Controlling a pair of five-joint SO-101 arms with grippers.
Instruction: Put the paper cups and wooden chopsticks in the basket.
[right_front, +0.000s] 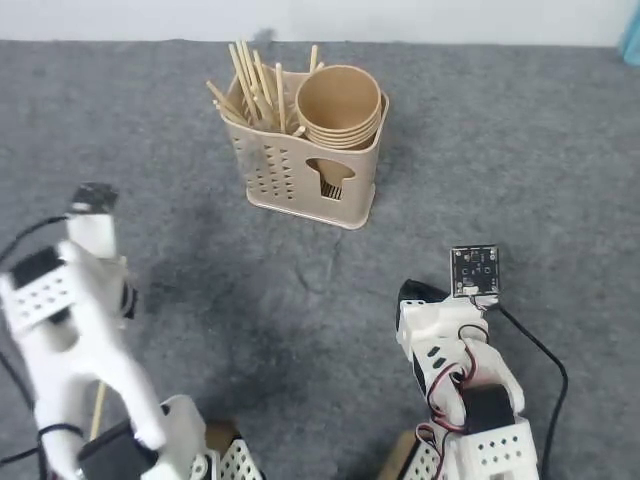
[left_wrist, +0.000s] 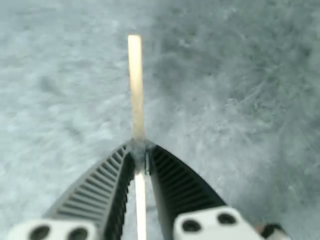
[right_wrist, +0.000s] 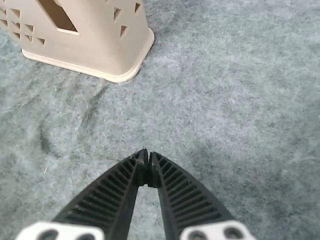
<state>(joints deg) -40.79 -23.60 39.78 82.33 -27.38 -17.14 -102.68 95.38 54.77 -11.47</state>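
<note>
Left gripper (left_wrist: 140, 150): clamped on wooden chopstick (left_wrist: 135, 85), near end cut off.
Right gripper (right_wrist: 147, 167): pinched together, empty.
Basket (right_wrist: 100, 42): top cropped.

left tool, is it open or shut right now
Shut on a chopstick. In the left wrist view the left tool is pinched tight around the chopstick, which sticks out past it.
</note>
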